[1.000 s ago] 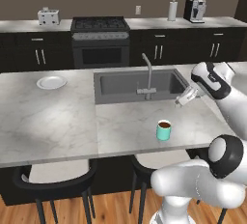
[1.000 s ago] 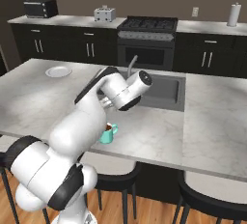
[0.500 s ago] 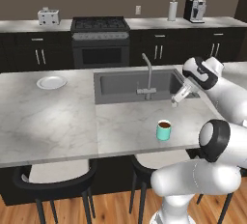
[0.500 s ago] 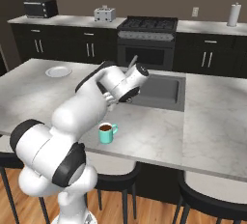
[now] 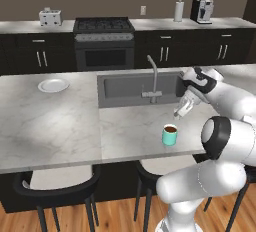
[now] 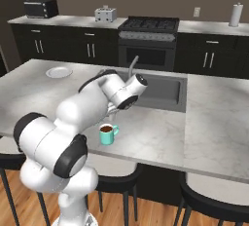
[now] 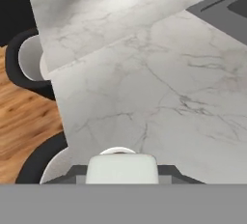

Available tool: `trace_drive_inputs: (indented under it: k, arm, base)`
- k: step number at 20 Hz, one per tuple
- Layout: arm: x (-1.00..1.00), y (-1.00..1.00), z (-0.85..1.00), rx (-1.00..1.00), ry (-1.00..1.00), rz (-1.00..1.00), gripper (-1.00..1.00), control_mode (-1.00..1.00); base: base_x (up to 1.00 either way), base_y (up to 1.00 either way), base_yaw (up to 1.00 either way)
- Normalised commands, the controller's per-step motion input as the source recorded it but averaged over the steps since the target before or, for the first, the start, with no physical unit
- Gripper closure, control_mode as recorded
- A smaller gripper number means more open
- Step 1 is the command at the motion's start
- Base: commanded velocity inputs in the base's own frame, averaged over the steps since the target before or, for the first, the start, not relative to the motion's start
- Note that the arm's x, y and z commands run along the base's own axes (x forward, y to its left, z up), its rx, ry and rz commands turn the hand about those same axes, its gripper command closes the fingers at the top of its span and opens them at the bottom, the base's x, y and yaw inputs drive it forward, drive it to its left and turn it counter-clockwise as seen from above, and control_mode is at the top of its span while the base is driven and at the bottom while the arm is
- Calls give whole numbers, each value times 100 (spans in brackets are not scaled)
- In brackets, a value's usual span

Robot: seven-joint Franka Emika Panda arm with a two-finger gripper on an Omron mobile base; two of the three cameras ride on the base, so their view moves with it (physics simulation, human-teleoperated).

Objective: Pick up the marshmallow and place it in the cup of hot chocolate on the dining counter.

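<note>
**Hand view: marshmallow pinched above bare marble, mug close by**

Surface and room. We note the dining counter (image 5: 60,126), long, grey-white, veined, on dark cabinetry, with a grey sink (image 5: 125,88) set into it and a faucet (image 5: 154,76) at the sink's near edge. Dark stools (image 5: 55,186) stand along the near side on a wooden floor (image 7: 19,117). Behind runs a back-wall counter with a stove (image 5: 104,25), a toaster (image 5: 50,17), a paper towel roll (image 5: 179,11) and a coffee machine (image 5: 201,10).

View against view. From the hand camera we see the gripper (image 7: 121,170) closed tight on the marshmallow (image 7: 121,166), a white soft block held between the two dark tips. Below it lies open marble, a corner of the sink at upper right and a stool seat at the counter's edge. The left base view places the gripper (image 5: 181,112) above the counter, just in front of the sink's right end. The cup of hot chocolate (image 5: 170,135) stands near it, closer to the counter's front edge, teal with dark liquid. The right base view adds a microwave (image 6: 41,8) at the far left of the back counter and shows the cup's (image 6: 107,134) handle.

Around and in the way. A round white plate (image 5: 53,84) sits well apart at the counter's left. In the right base view the arm's own bulk covers most of the fingers.
</note>
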Motion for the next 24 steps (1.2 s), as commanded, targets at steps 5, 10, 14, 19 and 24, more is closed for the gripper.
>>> trace_drive_inputs:
  k: [5,10,14,19,24]
  arm:
    - [11,0,-32,0,6,23,100,-100]
    - [8,0,-21,2,4,22,100,-100]
    - [20,0,-21,1,5,14,100,-100]
    - [18,7,-9,4,0,8,100,-100]
    - [-10,12,-6,1,-2,1,100,-100]
  base:
    - [0,0,0]
    - [0,0,0]
    - [0,0,0]
    - [0,0,0]
    - [0,0,0]
